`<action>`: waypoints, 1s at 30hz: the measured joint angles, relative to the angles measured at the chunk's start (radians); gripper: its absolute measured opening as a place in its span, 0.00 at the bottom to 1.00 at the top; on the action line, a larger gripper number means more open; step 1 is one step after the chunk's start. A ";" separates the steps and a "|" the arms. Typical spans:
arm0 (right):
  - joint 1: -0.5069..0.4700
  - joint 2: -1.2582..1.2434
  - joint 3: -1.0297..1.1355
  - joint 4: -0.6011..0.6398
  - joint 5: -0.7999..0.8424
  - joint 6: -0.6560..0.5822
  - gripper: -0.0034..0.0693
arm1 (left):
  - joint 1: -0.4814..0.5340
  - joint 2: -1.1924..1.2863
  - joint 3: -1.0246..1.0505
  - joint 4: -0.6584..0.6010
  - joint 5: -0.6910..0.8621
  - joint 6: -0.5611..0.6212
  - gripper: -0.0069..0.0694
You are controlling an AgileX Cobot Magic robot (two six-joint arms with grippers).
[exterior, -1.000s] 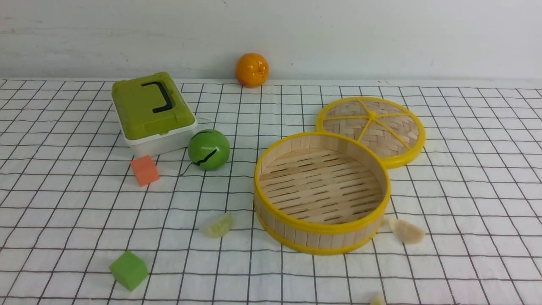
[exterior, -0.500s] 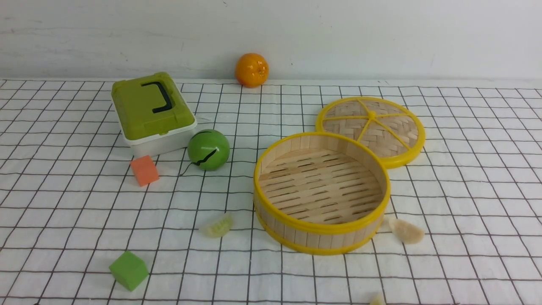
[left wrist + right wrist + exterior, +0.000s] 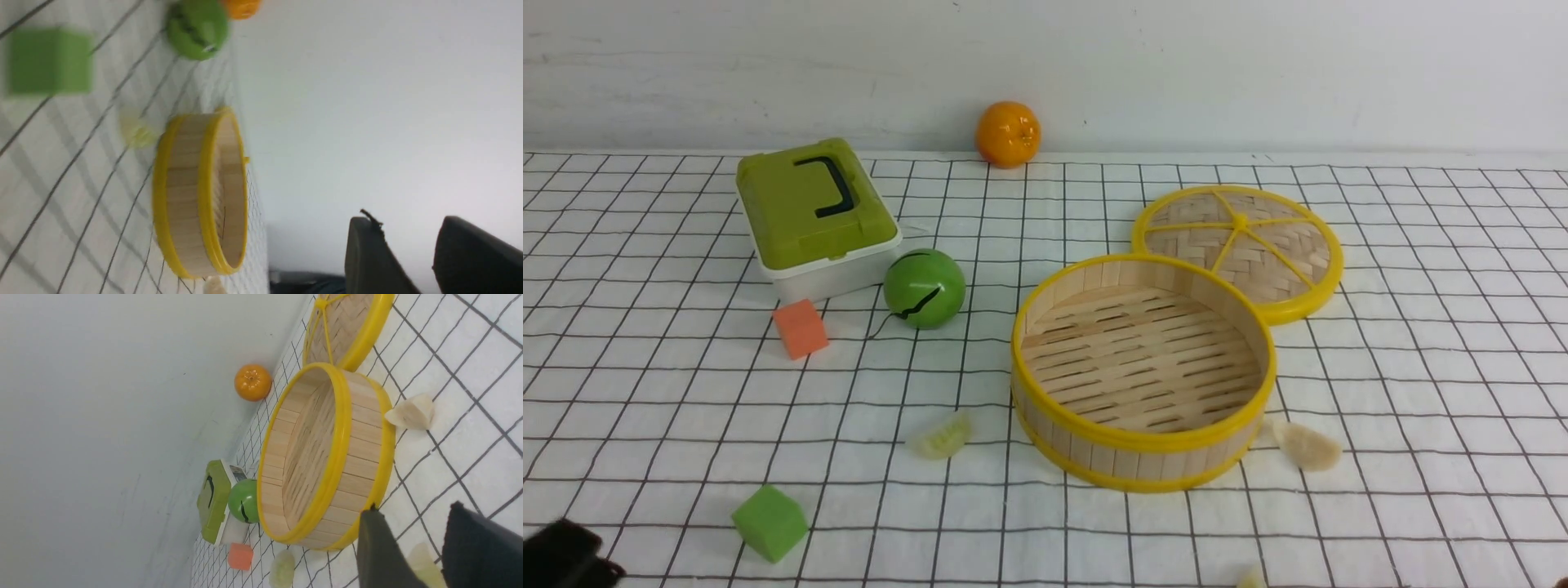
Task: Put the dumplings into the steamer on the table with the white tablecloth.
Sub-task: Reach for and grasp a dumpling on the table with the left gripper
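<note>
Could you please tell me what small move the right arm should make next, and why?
Probably lower the right gripper onto the dumpling showing between its fingers, then close. The jaws stand apart with nothing held, that dumpling lies on the tablecloth, and the steamer holds none yet. How far the gripper hangs above it cannot be told.

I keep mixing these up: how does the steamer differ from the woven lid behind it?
The steamer is deep, with a wood-strip wall and slatted floor; the lid is flat and woven, with yellow spokes. The steamer stands in front, hiding the lid's near edge. Both are round with yellow rims.
</note>
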 joint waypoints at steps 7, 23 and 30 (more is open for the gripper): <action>0.000 0.056 -0.223 0.013 0.035 -0.367 0.13 | 0.000 0.290 -0.354 0.233 0.409 0.354 0.22; 0.271 0.770 -0.811 -0.425 0.635 -0.739 0.02 | -0.401 1.319 -0.993 0.912 0.858 0.322 0.07; 0.279 0.745 -0.811 -0.423 0.686 -0.734 0.03 | -0.414 1.670 -1.135 0.882 0.662 0.451 0.44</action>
